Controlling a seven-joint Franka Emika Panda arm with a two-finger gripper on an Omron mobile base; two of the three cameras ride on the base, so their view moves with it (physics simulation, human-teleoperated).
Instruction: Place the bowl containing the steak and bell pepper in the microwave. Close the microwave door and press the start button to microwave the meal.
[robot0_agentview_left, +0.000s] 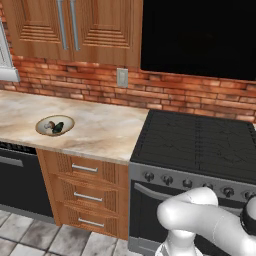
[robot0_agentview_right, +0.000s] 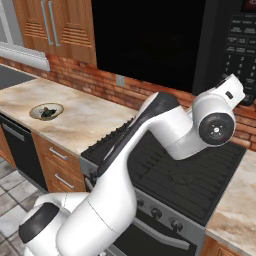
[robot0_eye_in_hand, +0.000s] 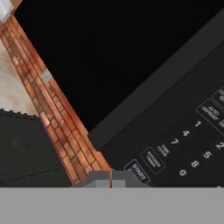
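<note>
The large plain black boxy microwave (robot0_agentview_right: 150, 40) was seen mounted above the black stove with knobs (robot0_agentview_left: 200, 145), against the red brick wall (robot0_agentview_left: 75, 82). Its tall flat black door panel (robot0_agentview_left: 200, 37) appeared shut across the front. On the right side of the microwave, the dark keypad with white numbers (robot0_eye_in_hand: 192, 148) was seen close up from the hand camera, with a key marked START (robot0_eye_in_hand: 138, 171) near the lower edge. The white arm (robot0_agentview_right: 165, 125) was raised over the stove, its wrist held just in front of the keypad's lower part. The claw (robot0_eye_in_hand: 110, 179) was seen low in the hand view, just beside the START key; whether its tips were spread or pressed together cannot be told, nor whether the key was touched. On the pale marble desk (robot0_agentview_left: 100, 125), well to the left of the stove, a shallow cream dish with tan rim and dark bits (robot0_agentview_left: 55, 125) was seen, beneath the wooden wall cabinets (robot0_agentview_left: 75, 27)
</note>
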